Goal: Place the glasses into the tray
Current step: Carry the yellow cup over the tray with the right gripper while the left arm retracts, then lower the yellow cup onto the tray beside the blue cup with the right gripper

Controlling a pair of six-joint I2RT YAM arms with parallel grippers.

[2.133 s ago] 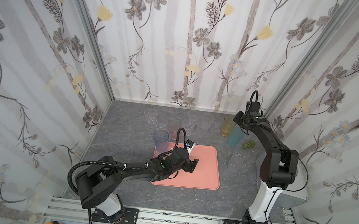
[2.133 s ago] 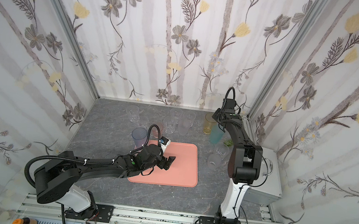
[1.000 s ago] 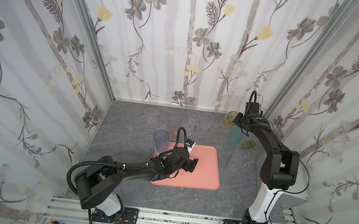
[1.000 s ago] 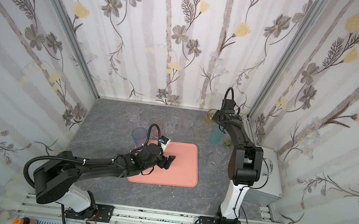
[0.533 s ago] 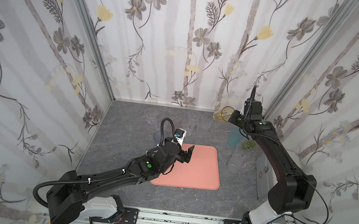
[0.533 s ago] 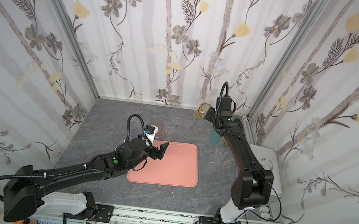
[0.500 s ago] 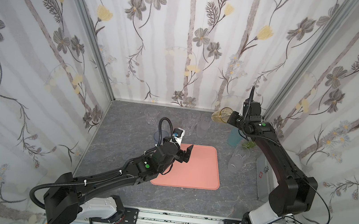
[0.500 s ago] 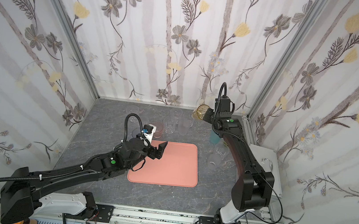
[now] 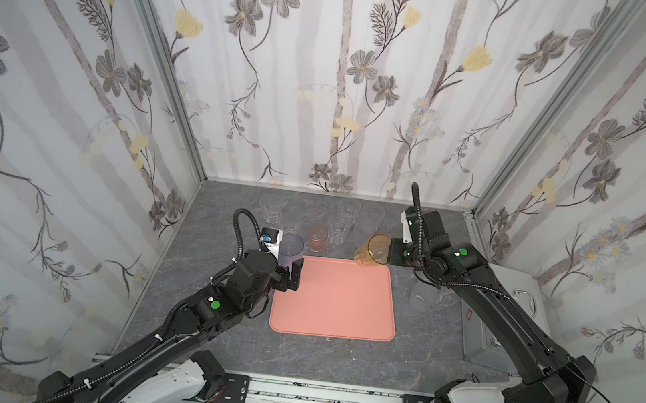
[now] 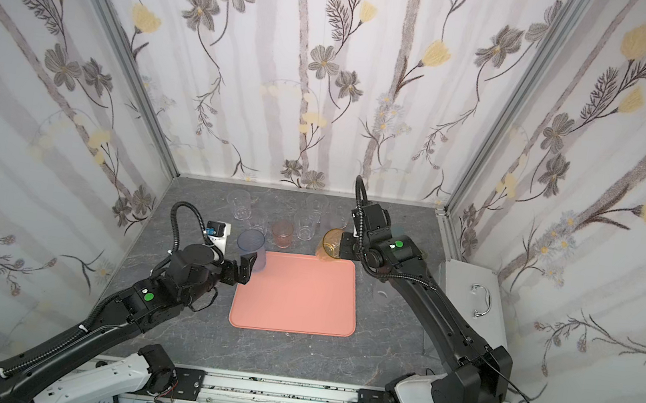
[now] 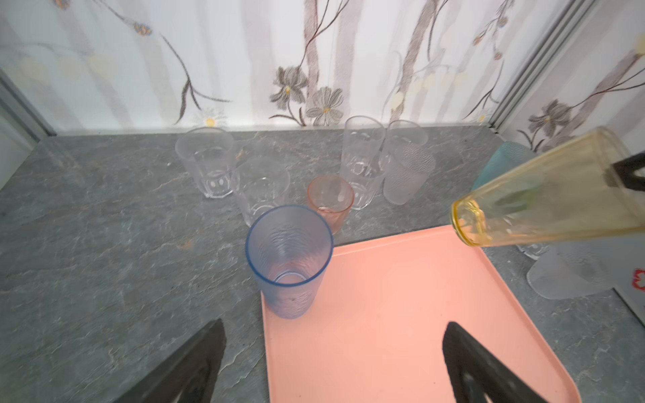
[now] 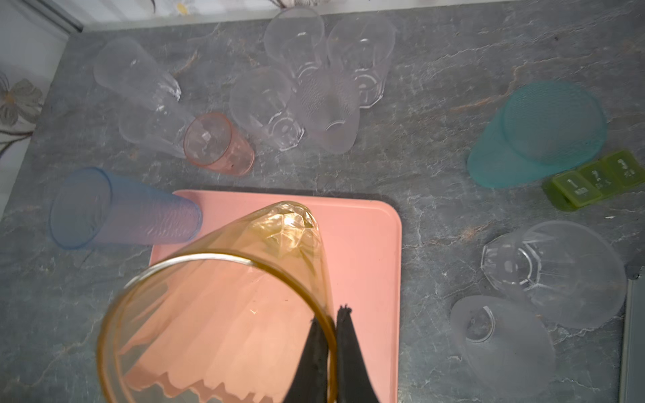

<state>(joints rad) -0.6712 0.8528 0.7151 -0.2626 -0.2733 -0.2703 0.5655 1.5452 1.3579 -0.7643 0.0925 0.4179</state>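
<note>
Right now you're mid-carry: your right gripper [image 12: 333, 349] is pinched tight on the rim of the amber glass [image 9: 373, 250], tilted over a far corner of the tray [image 9: 336, 300], so next level it and lower it. Your left gripper [image 11: 333, 328] hangs spread wide and empty, just short of the blue glass [image 11: 288, 258] standing on the tray's other far corner; the clear glasses [image 11: 359, 164] at the back overlap, hard to count

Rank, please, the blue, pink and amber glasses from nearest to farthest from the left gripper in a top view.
1. Blue glass, right before the left gripper, at the tray far-left corner.
2. Pink glass, beyond the tray's far edge.
3. Amber glass, held by the right gripper, far right.
</note>
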